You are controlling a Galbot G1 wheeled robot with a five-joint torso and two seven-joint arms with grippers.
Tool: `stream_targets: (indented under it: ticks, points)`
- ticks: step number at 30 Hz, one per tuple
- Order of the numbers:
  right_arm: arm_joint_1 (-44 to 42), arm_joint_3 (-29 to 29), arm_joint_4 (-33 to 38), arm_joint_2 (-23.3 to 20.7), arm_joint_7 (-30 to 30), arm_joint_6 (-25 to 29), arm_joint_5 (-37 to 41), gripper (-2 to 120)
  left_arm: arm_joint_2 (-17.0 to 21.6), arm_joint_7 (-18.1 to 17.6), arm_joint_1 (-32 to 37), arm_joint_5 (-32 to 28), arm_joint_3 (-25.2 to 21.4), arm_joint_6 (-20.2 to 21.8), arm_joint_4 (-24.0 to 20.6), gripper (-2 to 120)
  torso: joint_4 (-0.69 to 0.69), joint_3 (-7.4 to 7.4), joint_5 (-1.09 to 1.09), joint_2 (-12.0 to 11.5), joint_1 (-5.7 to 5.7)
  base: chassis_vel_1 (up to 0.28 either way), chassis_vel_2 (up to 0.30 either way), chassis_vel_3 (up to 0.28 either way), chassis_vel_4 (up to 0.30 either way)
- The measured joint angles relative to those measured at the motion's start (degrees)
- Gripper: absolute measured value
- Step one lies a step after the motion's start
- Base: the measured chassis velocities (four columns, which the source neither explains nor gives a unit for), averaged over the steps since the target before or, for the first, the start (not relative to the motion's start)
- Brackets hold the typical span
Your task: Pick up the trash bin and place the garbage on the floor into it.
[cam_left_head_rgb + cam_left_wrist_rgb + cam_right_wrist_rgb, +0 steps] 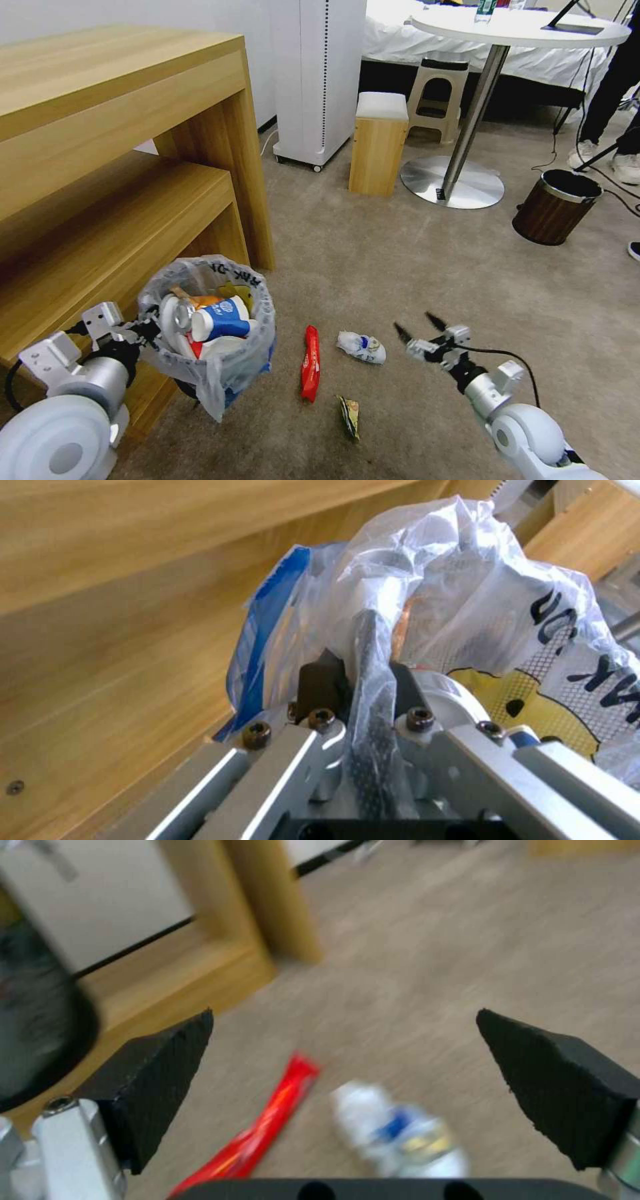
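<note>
I observe the trash bin [220, 333] held off the carpet [400, 267] at the lower corner of the wooden bench [100, 167], its bag-lined rim clamped by my left gripper [148, 328]; in the left wrist view the black fingers [320, 682] are closed on the bin's rim with the crinkly bag [467, 605] pinched between them. The bin already contains a crushed paper cup [221, 320] and other litter. On the carpet just beside the bin lies a red wrapper [310, 363], lengthwise away from me. Beyond the wrapper, farther from the bin, rests a crumpled white item with blue marking [361, 347], and nearer to me than both lies a small yellow-green wrapper [349, 416]. My right gripper [417, 329] hovers above the carpet on the far side of the white item from the bin, its fingers [160, 1075] spread wide and holding nothing. A brown bin with a metal rim [557, 207] stands well apart from the trash bin, near the round table's base [453, 181].
</note>
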Motion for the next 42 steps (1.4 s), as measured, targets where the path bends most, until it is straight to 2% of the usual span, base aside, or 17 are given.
stream_targets:
  ticks: [2, 5, 7, 8, 11, 15, 23, 26, 33, 42]
  points:
    - [1.2, -2.1, -1.7, 1.2, -1.5, -1.5, 2.5, 100, 0.0, -0.2, 0.1, 0.1, 0.3, 0.1, -0.7, 2, 0.0, 0.0, -0.01, 0.0, 0.0, 0.0, 0.0, 0.0, 0.0]
    - [1.7, -3.9, -2.2, 2.3, -0.1, -2.3, 4.9, 100, -0.1, -0.3, 0.1, 0.2, 0.4, 0.2, -1.0, 2, 0.0, 0.0, 0.02, 0.0, 0.0, 0.0, 0.0, 0.0, 0.0]
    - [1.9, -7.1, -2.4, 4.2, 5.9, -4.6, 7.5, 100, -0.1, -0.5, 0.1, 0.2, 0.6, 0.3, -1.2, 2, 0.0, 0.0, 0.0, 0.0, 0.0, 0.0, 0.0, 0.0, 0.0]
    - [1.9, -7.1, -2.4, 4.2, 5.9, -4.6, 7.5, 100, -0.1, -0.5, 0.1, 0.2, 0.6, 0.3, -1.2, 2, 0.0, 0.0, 0.0, 0.0, 0.0, 0.0, 0.0, 0.0, 0.0]
    - [1.8, -10.3, -2.4, 6.5, 14.8, -8.7, 9.5, 100, -0.2, -0.6, -0.2, 0.3, 0.8, 0.4, -1.3, 2, 0.0, 0.0, -0.01, 0.0, 0.0, 0.0, 0.0, 0.0, 0.0]
    - [1.7, -12.2, -3.3, 9.0, 19.4, -10.9, 10.7, 100, -0.4, -0.7, -0.3, 0.3, 0.8, 0.4, -1.2, 2, 0.0, 0.0, -0.01, 0.0, 0.0, 0.0, 0.0, 0.0, 0.0]
    - [1.8, -13.8, -6.3, 12.5, 19.8, -10.9, 11.1, 100, -0.3, -0.6, -0.2, 0.3, 0.4, 0.4, -1.1, 2, 0.0, 0.0, 0.0, 0.0, 0.0, 0.0, 0.0, 0.0, 0.0]
    - [1.8, -14.8, -7.3, 14.1, 22.6, -12.1, 11.0, 100, -0.1, -0.6, -0.2, 0.2, 0.2, 0.4, -1.1, 2, 0.0, 0.0, 0.0, 0.0, 0.0, 0.0, 0.0, 0.0, 0.0]
    - [1.0, -15.3, -7.5, 14.7, 29.2, -14.9, 8.4, 100, 0.1, -0.5, 0.2, 0.0, -0.3, 0.4, -1.3, 2, 0.0, 0.0, 0.0, 0.0, 0.0, 0.0, 0.0, 0.0, 0.0]
    - [0.5, -15.6, -8.4, 14.6, 31.8, -15.5, 4.6, 100, -0.1, -0.5, 0.2, 0.0, -0.1, 0.4, -1.7, 2, 0.0, 0.0, 0.0, 0.0, 0.0, 0.0, 0.0, 0.0, 0.0]
